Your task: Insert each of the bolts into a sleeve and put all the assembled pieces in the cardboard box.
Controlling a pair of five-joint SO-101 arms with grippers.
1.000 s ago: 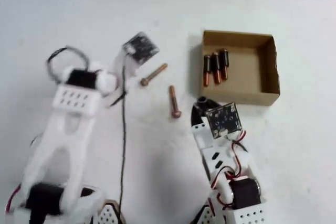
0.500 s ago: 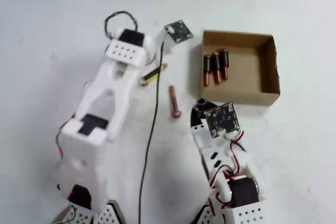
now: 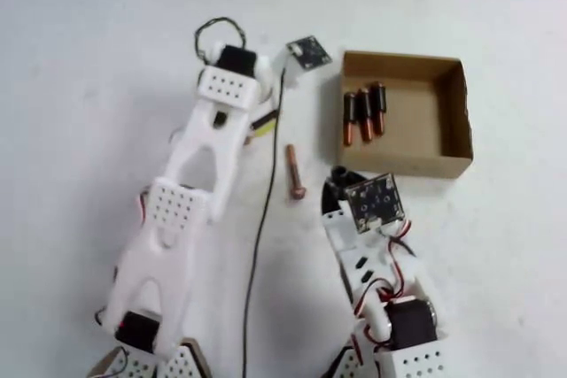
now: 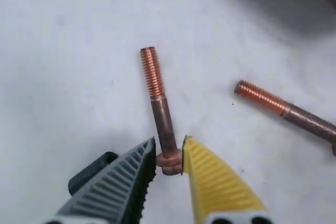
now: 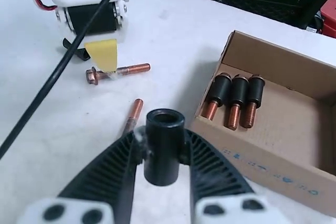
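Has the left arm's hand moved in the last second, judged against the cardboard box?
Yes. The left hand has swung toward the brown cardboard box, ending at the head of a copper bolt.

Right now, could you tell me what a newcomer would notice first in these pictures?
The right hand grips a black sleeve upright beside the cardboard box, where three assembled pieces lie. The left hand sits at the head of one bolt; a second bolt lies nearby.

Left gripper (image 4: 169, 153), jaws grey and yellow, narrowly parted on either side of a copper bolt (image 4: 160, 114) head on the white surface (image 4: 63, 51); second bolt (image 4: 286, 111) lies nearby, apart.
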